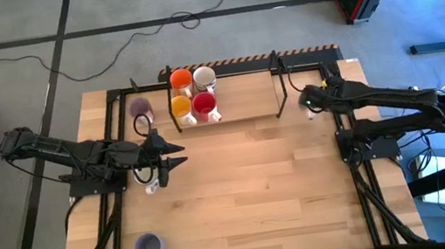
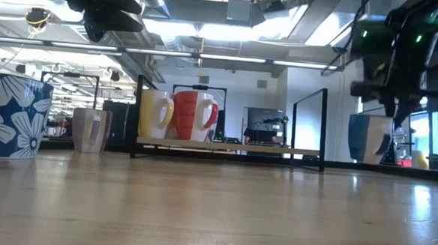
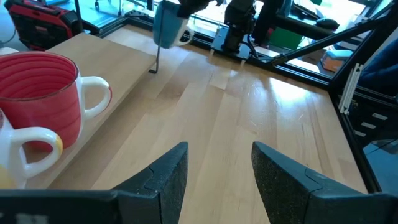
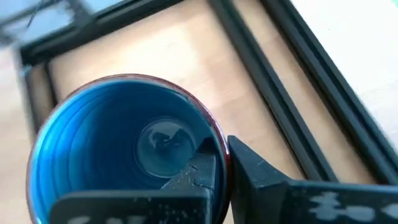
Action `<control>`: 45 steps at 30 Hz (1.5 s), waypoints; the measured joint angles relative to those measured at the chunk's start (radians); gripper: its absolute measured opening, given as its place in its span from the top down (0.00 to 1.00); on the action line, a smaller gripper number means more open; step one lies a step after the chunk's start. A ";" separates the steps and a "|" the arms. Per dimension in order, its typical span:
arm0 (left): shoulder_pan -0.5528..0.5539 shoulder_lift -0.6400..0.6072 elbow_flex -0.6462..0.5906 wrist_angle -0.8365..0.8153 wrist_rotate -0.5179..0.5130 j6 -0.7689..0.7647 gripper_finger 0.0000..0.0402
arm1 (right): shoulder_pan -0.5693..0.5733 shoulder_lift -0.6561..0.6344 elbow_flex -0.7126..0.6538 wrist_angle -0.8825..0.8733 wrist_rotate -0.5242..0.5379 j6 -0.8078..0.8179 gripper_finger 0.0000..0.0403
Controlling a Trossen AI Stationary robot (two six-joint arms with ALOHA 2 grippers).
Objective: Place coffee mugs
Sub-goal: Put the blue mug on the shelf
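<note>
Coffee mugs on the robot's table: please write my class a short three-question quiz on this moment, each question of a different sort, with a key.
1. True or false: the left gripper is shut on a mug.
2. Count: how many mugs stand on the wooden rack at the far edge of the table?
3. Choose one: the right gripper has a finger inside the rim of the held mug. What colour is the inside of that mug? A red, B blue, C white.

Key: 1 false, it is open and empty. 2 four. 3 B.
</note>
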 joint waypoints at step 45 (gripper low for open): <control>0.000 0.000 0.000 0.000 0.023 0.026 0.57 | 0.592 0.613 0.424 0.175 -0.306 -0.382 0.99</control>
